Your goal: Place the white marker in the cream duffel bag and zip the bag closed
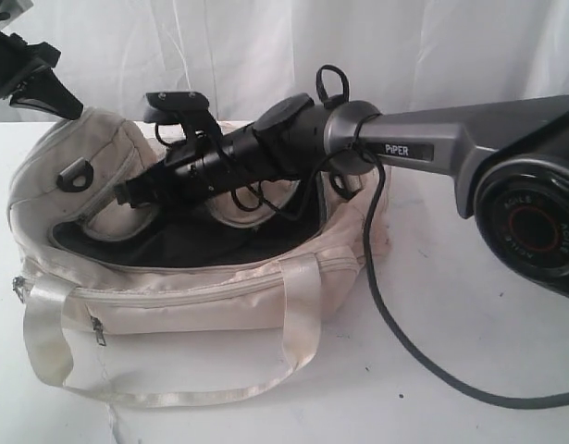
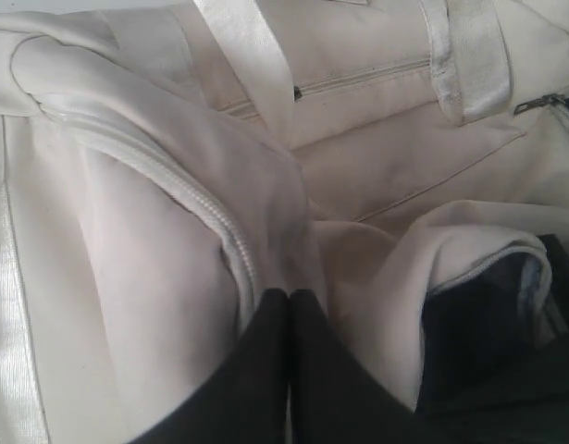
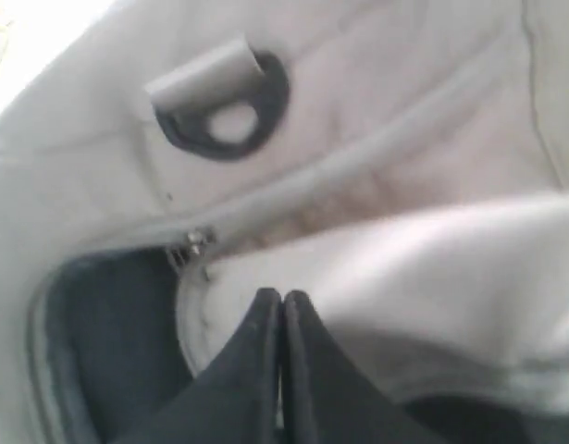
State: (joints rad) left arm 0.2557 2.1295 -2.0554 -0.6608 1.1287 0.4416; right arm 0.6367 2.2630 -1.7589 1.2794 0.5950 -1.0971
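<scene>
Nearest the exterior camera, showed the white table (image 1: pixel 469 370) with a black cable (image 1: pixel 395 324) curving across it. Just behind, showed the cream duffel bag (image 1: pixel 210 282) lying lengthwise on that table, its shiny front handle (image 1: pixel 300 310) drooped over a zipped side pocket (image 1: pixel 173 319). Farther back, found the top unzipped and gaping onto dark lining (image 1: pixel 201 248). Caught the right gripper (image 1: pixel 127 194) reaching across the middle and down into that opening, toward the bag's left end. In its wrist view, recorded the right gripper (image 3: pixel 282 298) with fingers pressed flat together, no gap, tips against pale cloth. Set them near a metal zipper slider (image 3: pixel 196 242) yet apart from it, with a black ring buckle (image 3: pixel 224 120) close by; could not confirm any cloth nipped between them. Beyond, at the raised left end, placed the left gripper (image 1: pixel 67 109). In its wrist view, recorded the left gripper (image 2: pixel 289 298) clamped on a fold of bag fabric beside the zipper teeth (image 2: pixel 201 208). Could not place the white marker in any view. Farthest back, showed a white curtain (image 1: pixel 265 46).
</scene>
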